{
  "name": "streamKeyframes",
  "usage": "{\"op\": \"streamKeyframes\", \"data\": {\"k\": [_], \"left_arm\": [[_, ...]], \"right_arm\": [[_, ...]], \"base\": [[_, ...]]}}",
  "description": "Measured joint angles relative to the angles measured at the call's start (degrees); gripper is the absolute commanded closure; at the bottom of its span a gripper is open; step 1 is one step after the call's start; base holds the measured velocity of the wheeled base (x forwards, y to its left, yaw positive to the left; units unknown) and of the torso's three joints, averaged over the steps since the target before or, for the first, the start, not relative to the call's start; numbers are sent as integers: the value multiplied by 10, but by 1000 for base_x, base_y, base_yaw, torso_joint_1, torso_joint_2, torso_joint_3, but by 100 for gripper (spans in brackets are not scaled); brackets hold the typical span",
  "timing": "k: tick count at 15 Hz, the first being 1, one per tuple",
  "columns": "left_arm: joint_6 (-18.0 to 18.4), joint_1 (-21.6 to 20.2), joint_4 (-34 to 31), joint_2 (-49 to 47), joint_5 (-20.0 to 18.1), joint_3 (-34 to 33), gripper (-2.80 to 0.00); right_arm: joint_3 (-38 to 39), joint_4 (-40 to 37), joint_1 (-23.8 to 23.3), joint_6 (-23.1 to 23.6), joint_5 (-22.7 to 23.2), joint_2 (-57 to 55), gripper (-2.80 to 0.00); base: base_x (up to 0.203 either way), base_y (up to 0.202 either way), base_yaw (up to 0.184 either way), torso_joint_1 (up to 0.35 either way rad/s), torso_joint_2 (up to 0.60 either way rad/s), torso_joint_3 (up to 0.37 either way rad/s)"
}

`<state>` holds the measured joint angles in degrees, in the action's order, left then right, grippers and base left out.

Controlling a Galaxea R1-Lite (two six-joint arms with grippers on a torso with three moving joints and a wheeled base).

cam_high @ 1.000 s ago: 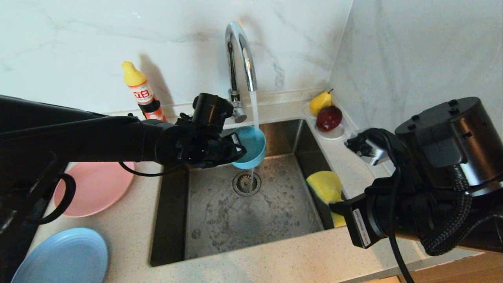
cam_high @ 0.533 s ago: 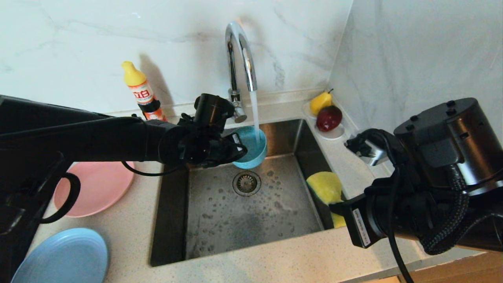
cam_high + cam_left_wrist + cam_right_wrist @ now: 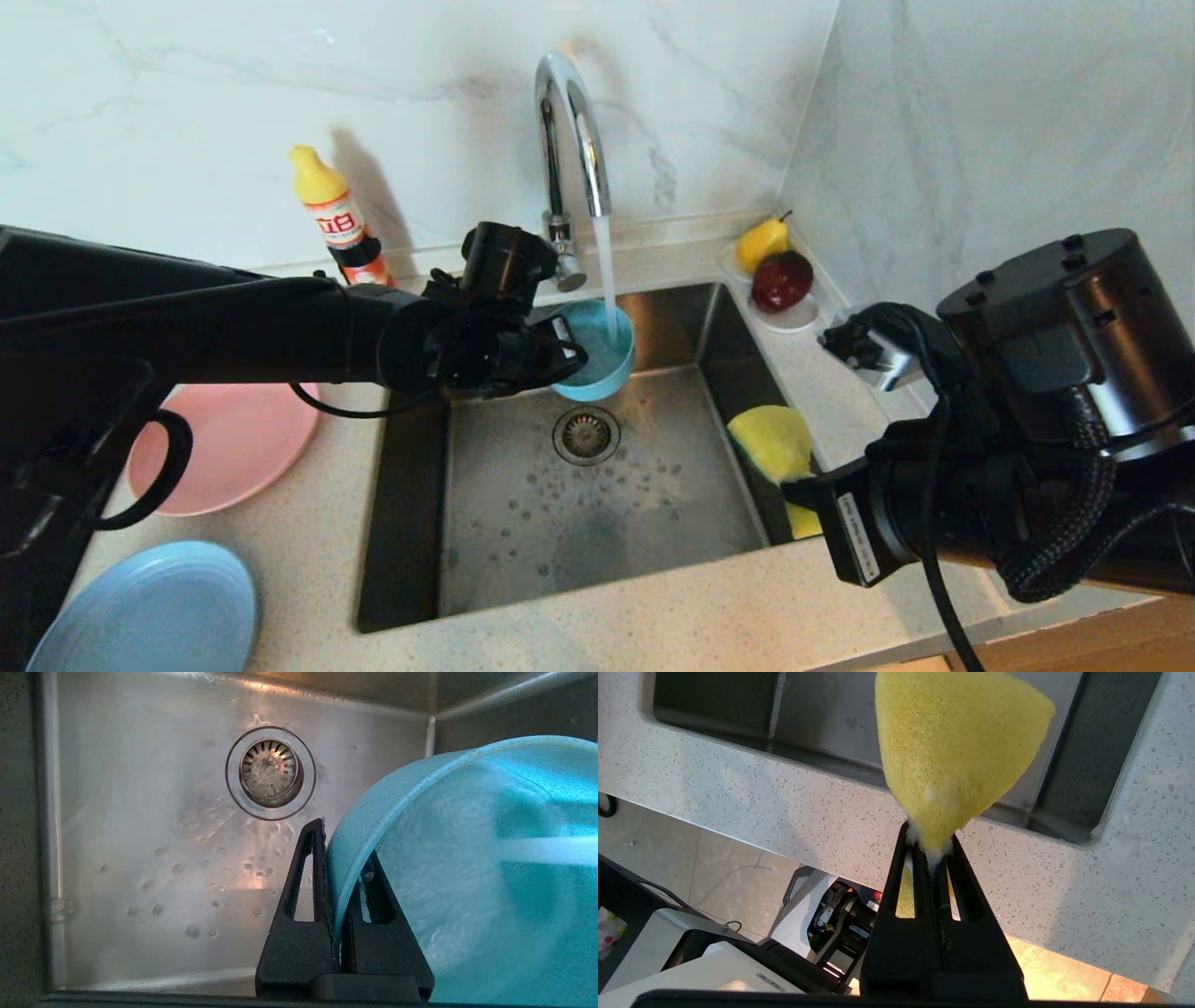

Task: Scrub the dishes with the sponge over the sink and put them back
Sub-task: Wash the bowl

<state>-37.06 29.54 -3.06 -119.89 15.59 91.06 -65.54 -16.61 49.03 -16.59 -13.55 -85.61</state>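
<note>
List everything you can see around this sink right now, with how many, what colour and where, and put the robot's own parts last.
bowl: one, teal, under the running tap
sponge: one, yellow, over sink's right edge
sink: one, steel, centre
tap: one, chrome, behind sink
pink plate: one, counter left
light-blue plate: one, counter front left
bottle: one, yellow-capped, back wall
pear: one, yellow, saucer
red fruit: one, saucer
saucer: one, white, back right
left gripper: shut on bowl rim
right gripper: shut on sponge

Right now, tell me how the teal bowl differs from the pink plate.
The teal bowl is small and round-sided; the pink plate is wide and shallow. The bowl hangs over the sink in the left gripper, under running tap water; the plate lies flat on the counter, untouched. Both look matte.
</note>
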Motion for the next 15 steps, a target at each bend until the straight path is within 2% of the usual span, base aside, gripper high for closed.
{"op": "streamKeyframes", "data": {"k": [9,13,15], "left_arm": [[-9,0,-1,3,1,-2,0],[4,-2,-1,32,41,-24,0],[16,-9,1,62,47,-41,0]], "right_arm": [[2,0,0,0,0,1,0],[3,0,0,0,0,1,0],[3,0,0,-1,0,1,0]], "base": [[0,0,0,0,0,0],[0,0,0,0,0,0],[0,0,0,0,0,0]]}}
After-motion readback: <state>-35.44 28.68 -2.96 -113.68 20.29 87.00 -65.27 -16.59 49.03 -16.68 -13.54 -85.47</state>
